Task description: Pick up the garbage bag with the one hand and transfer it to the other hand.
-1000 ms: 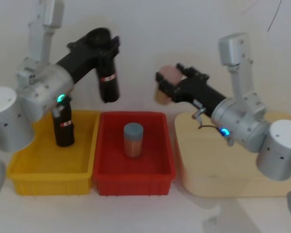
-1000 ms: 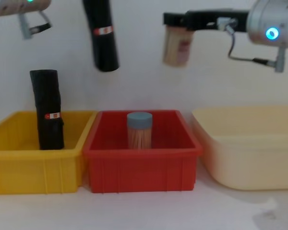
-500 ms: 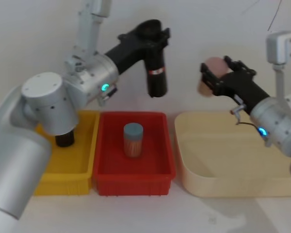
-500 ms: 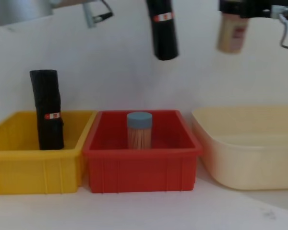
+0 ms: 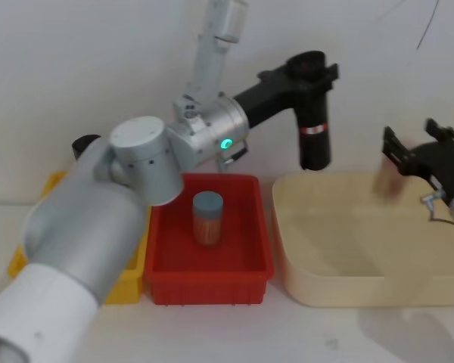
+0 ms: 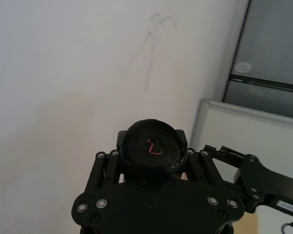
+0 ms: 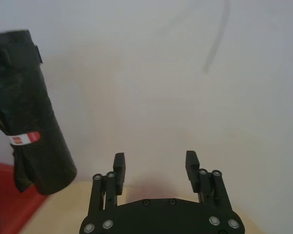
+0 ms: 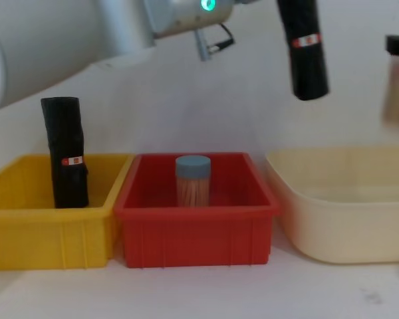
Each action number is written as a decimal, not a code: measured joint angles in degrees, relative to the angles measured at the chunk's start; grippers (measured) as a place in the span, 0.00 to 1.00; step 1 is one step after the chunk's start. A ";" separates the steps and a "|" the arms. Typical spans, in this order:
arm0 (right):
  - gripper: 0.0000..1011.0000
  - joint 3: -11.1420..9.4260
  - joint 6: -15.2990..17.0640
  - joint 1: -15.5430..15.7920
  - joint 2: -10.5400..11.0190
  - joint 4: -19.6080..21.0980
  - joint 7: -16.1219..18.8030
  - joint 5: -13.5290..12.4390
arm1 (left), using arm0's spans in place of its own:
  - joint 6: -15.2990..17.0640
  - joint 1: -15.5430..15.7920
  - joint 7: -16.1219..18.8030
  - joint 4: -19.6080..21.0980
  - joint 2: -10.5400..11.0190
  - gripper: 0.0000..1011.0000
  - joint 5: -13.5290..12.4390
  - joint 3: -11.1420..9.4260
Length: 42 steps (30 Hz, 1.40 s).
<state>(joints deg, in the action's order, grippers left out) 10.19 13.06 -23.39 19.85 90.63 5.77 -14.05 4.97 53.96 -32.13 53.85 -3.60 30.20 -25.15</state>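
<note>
Garbage bag — spiral end in left gripper

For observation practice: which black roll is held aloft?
The roll gripped by the left hand, up in the air; the other roll stands in the yellow bin.

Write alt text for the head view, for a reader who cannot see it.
The left claw holds a rolled black garbage bag upright by its top, above the left end of the beige tub. The open right claw is off to its right, not touching it. A blue-lidded jar stands in the red bin.
</note>
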 joint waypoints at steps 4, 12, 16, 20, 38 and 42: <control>0.82 -1.42 0.43 1.37 0.76 -0.36 -1.32 0.59 | -3.91 4.93 -5.30 -11.46 -3.71 0.54 2.10 -0.95; 0.99 -3.41 1.01 3.26 1.73 -1.02 -3.01 1.56 | -9.49 12.13 -12.05 -27.69 -8.64 0.54 6.25 -3.26; 0.99 -3.88 1.05 3.80 2.01 -0.96 -3.03 1.71 | -11.28 14.42 -14.21 -32.86 -10.18 0.54 7.57 -3.97; 0.99 -4.10 0.99 4.10 2.26 -0.61 -2.21 1.63 | -12.77 16.26 -16.01 -37.03 -11.47 0.54 8.66 -4.58; 0.99 -4.48 0.56 3.74 4.54 1.38 7.92 -2.99 | -15.40 19.60 -19.18 -44.53 -13.71 0.54 10.62 -5.63; 0.99 -4.45 0.87 3.18 5.50 1.58 11.36 -4.86 | -15.60 19.87 -19.44 -45.11 -13.88 0.54 10.77 -5.73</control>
<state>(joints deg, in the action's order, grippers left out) 5.73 13.93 -20.21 25.35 92.21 17.13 -18.91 -10.64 73.83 -51.57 8.74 -17.48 40.97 -30.88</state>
